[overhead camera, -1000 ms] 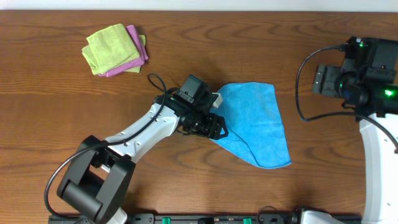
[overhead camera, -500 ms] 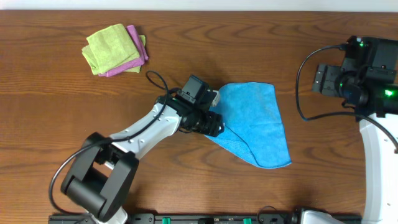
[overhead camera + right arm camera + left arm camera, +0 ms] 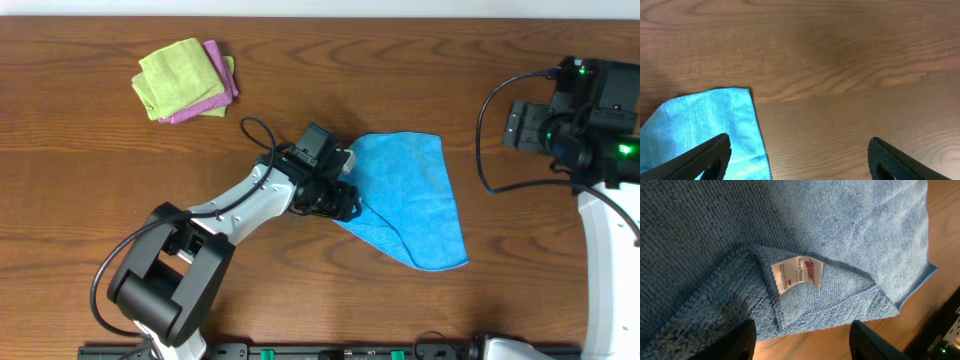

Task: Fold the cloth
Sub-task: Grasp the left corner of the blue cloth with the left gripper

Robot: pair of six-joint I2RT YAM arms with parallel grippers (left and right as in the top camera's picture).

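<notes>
The bright blue cloth [image 3: 415, 195] lies flat on the wooden table, right of centre, narrowing toward its near right corner. My left gripper [image 3: 340, 205] sits low at its left edge. In the left wrist view a corner of the cloth [image 3: 840, 305] is turned over, showing the small white tag [image 3: 797, 275]. The left gripper [image 3: 802, 347] is open, and the cloth's hem and bare wood lie between its fingertips. Over the far right of the table my right gripper [image 3: 800, 167] is wide open and holds nothing. The cloth's corner [image 3: 705, 125] lies by its left finger.
A lime-green cloth and a pink-purple cloth [image 3: 185, 78] lie folded together at the back left. A black cable [image 3: 490, 140] loops off the right arm over the table's right side. A black rail [image 3: 330, 352] runs along the front edge.
The left gripper's jaws have narrowed a little and it has come down slightly at the cloth's edge. The left arm's elbow swung right. The right arm has not moved.
</notes>
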